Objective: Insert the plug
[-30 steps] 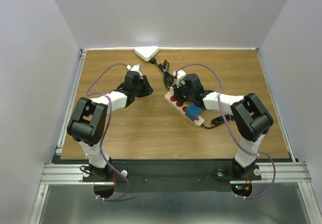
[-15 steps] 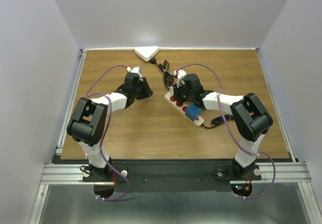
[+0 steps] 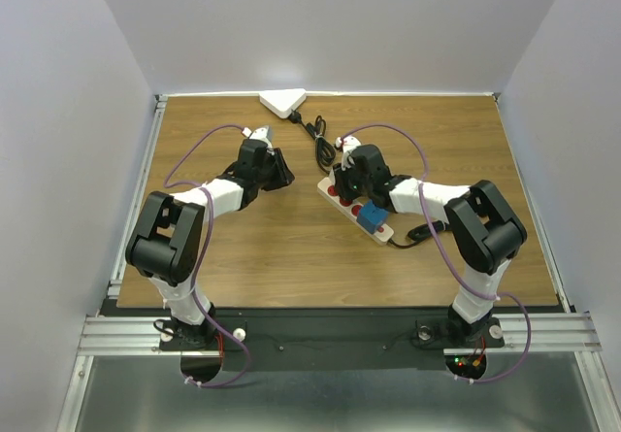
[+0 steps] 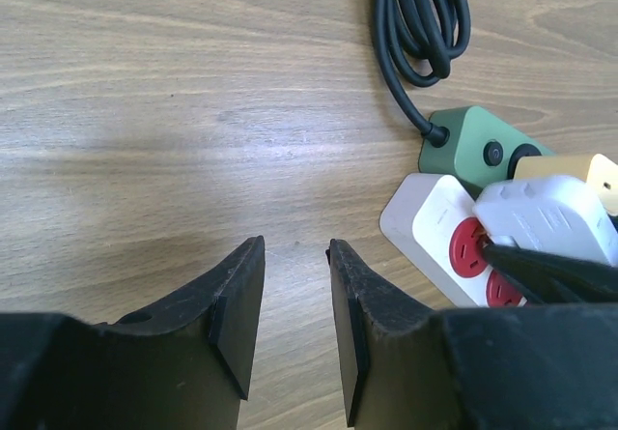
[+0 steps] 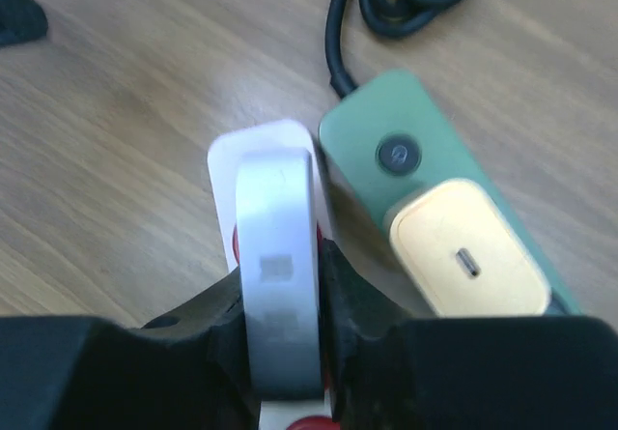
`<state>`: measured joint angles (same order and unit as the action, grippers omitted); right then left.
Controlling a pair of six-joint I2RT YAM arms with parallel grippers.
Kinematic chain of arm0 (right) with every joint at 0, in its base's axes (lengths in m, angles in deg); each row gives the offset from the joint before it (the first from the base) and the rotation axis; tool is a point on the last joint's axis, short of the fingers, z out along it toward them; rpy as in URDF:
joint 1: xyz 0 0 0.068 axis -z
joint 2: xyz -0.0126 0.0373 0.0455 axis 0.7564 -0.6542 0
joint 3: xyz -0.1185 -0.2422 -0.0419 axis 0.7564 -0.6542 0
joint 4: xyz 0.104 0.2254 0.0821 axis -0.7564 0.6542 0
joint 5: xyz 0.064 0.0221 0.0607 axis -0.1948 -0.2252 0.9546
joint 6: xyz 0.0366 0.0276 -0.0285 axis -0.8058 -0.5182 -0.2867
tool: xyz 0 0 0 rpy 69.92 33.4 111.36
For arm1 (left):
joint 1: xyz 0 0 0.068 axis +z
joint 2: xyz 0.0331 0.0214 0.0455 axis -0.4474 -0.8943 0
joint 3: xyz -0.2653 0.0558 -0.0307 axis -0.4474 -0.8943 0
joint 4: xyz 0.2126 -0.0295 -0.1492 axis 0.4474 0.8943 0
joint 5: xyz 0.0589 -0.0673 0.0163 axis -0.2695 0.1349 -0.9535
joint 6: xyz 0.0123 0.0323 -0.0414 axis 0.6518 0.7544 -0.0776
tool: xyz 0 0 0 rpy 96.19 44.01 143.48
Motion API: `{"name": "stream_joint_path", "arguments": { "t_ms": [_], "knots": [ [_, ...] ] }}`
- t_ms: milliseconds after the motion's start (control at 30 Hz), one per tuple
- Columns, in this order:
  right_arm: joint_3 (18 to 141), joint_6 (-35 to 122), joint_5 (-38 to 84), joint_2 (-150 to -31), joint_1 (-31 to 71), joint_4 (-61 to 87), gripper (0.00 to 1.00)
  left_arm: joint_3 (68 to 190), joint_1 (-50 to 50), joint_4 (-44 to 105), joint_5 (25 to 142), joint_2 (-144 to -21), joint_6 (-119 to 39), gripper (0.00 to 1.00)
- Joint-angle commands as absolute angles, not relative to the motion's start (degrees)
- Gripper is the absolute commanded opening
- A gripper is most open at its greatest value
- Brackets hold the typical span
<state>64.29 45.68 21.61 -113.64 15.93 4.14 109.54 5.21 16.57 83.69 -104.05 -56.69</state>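
**Mia:** Wood covered the whole table (image 3: pixel 272 248), and gray walls stood around it. Where was the plug?

**Sam:** The white plug (image 5: pixel 277 256) was right over the far end of the white power strip (image 4: pixel 425 222). The right gripper (image 5: pixel 278 285) had it, with its two fingers pinching the plug from both sides.

**Mia:** Why did it hold the plug there?

**Sam:** I think it was lining the plug up with a red hole (image 4: pixel 470 246) under it, so the pins could go straight down. I could not see the pins, so I could not tell if they were in.

**Mia:** What was next to the power strip?

**Sam:** A green block (image 5: pixel 386 130) sat touching its side, with a yellow charger (image 5: pixel 463 261) stuck in it. A black cord (image 4: pixel 420 24) ran from the green block, away past the strip's far end.

**Mia:** And the other arm?

**Sam:** The left gripper (image 4: pixel 294 256) was over bare wood near the power strip. Its fingers were a little apart and held nothing. Maybe it waited close so it could hold the strip if the push made it slide.
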Motion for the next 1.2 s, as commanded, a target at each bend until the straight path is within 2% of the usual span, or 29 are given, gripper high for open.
{"name": "stream_joint_path", "arguments": {
  "t_ms": [0, 100, 267, 800, 1167],
  "knots": [
    [63.92, 43.07, 20.53, -114.43, 13.9, 14.11, 0.36, 109.1, 5.4, 15.88, 83.97, -100.82, -55.73, 0.44],
    [64.53, 43.51, 19.74, -113.81, 13.81, 14.02, 0.51, 109.02, 5.48, 16.06, 83.88, -100.64, -55.82, 0.44],
    [65.59, 43.95, 19.04, -113.63, 13.81, 13.75, 0.64, 108.75, 5.4, 16.06, 83.7, -100.38, -55.64, 0.43],
    [67.61, 46.06, 12.45, -112.93, 14.95, 12.44, 0.68, 108.4, 5.48, 15.53, 85.46, -101.08, -56.52, 0.43],
    [69.45, 48.34, 13.67, -111.26, 15.39, 12.52, 0.68, 107.35, 5.4, 14.12, 86.78, -101.78, -57.4, 0.42]
  ]
}}
